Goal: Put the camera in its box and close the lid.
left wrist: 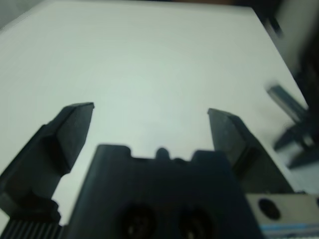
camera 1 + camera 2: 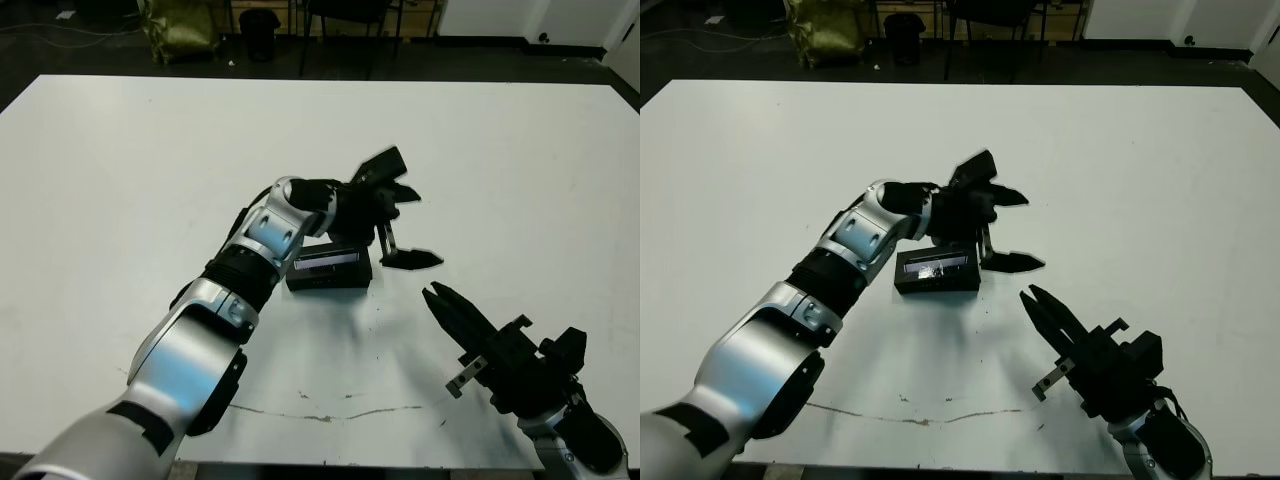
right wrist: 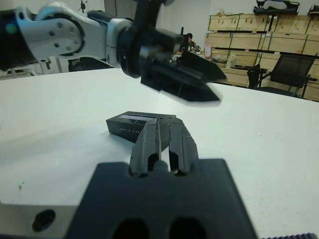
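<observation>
box (image 2: 330, 275) — far edge behind left arm | left hand (image 3: 192, 79) — blurred

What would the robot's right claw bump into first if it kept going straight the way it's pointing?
Probably the closed black box: the right gripper, fingers together, aims straight at it in its wrist view. The open left gripper hangs just above that line, though depth is unclear.

The room is evenly bright from above, and the white worktop (image 2: 120, 160) throws back a soft, flat light with no hard glare. Shadows under the arms are faint and close. The lid (image 2: 330, 268) carries a pale reflection along its panel. The left end effector (image 3: 192, 79) smears with motion blur in the right wrist view. The left wrist view is soft throughout, its fingers (image 1: 70, 132) out of focus. Beyond the worktop the floor lies dim.
</observation>
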`<act>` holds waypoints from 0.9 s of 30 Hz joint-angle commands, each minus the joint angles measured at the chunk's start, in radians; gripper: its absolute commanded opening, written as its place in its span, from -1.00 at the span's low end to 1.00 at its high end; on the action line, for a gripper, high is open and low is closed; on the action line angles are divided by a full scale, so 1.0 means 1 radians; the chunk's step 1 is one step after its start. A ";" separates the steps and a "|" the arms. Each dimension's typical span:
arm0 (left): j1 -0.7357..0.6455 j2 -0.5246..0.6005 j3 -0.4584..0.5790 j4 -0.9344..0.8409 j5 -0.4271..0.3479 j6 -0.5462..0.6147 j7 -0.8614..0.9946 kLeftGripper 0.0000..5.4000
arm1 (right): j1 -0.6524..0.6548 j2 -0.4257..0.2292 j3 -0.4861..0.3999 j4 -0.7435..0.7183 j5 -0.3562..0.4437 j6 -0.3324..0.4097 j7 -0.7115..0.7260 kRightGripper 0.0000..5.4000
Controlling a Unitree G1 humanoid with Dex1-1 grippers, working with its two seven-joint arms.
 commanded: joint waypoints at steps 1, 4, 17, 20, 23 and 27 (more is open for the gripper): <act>0.134 0.024 0.038 -0.159 0.028 -0.027 0.168 0.84 | 0.010 -0.010 -0.007 0.007 0.003 0.015 -0.003 -1.00; 0.218 0.067 0.062 -0.259 0.024 -0.120 0.225 0.58 | 0.009 -0.007 -0.006 0.007 0.001 0.020 -0.011 -1.00; 0.565 0.235 0.034 -0.659 0.114 -0.271 0.351 -0.63 | 0.010 0.008 0.013 -0.008 -0.013 0.063 -0.064 -1.00; 0.601 0.222 0.017 -0.729 0.113 -0.205 0.385 -0.90 | 0.006 0.013 0.016 -0.002 0.000 0.063 -0.061 -1.00; 0.615 0.210 -0.017 -0.771 0.126 -0.131 0.417 -0.99 | 0.008 0.016 0.016 0.000 -0.006 0.059 -0.065 -1.00; 0.612 0.195 -0.069 -0.773 0.144 -0.104 0.441 -0.99 | 0.016 0.014 0.015 -0.013 -0.023 0.073 -0.083 -1.00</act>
